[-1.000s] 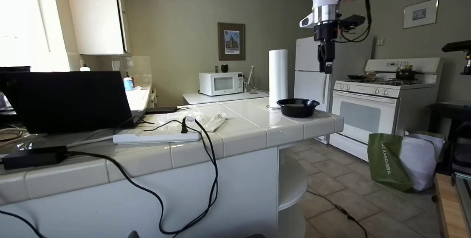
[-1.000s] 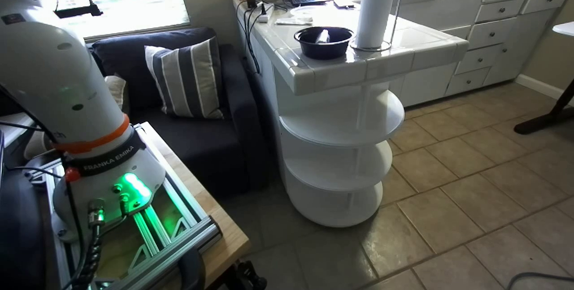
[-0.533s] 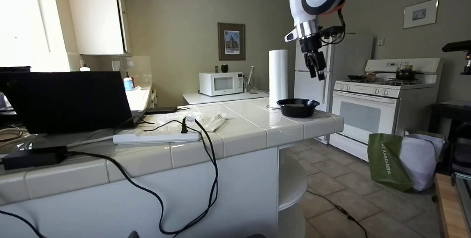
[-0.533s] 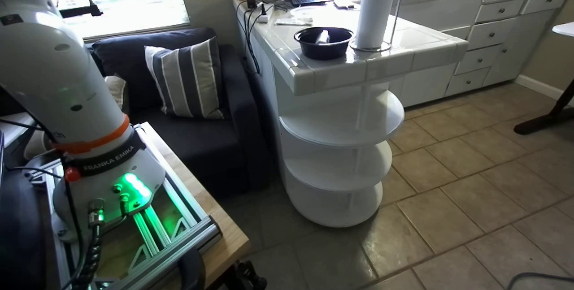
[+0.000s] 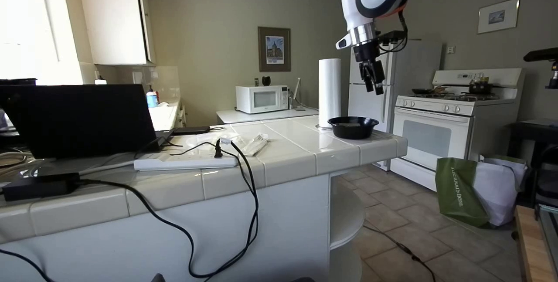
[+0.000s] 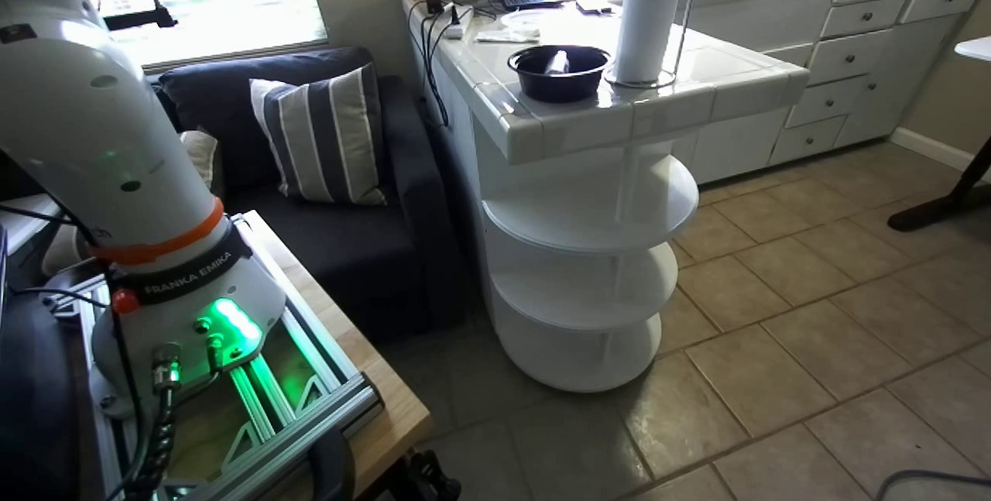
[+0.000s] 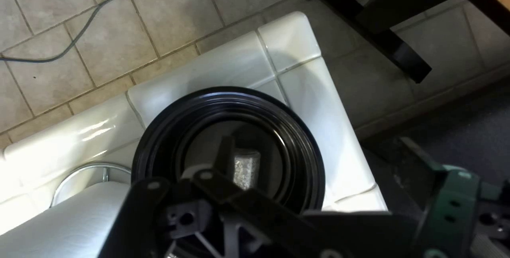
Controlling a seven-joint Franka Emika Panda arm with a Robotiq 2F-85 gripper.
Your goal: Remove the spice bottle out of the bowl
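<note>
The bowl (image 5: 354, 130) is round and black and sits near the end of the tiled counter; it also shows in an exterior view (image 6: 559, 87) and in the wrist view (image 7: 303, 150). The spice bottle (image 7: 246, 170) is a small clear cylinder with pale contents, inside the bowl. It seems to lie on its side; it also shows in an exterior view (image 6: 557, 63). My gripper (image 5: 375, 91) is open and empty, above the bowl. In the wrist view my gripper (image 7: 320, 154) has one finger overlapping the bottle's left side and the other right of the counter edge.
The white paper-towel roll (image 5: 330, 92) stands on its wire holder right beside the bowl. The counter edge (image 6: 642, 118) is close to the bowl. A laptop (image 5: 78, 120), a power strip (image 5: 185, 162) and cables lie farther along the counter.
Since a second ago, my gripper has moved toward the paper-towel roll and now hangs tilted over the bowl, its fingers visibly apart. In the last half second it barely shifted. The bowl and bottle stayed put.
</note>
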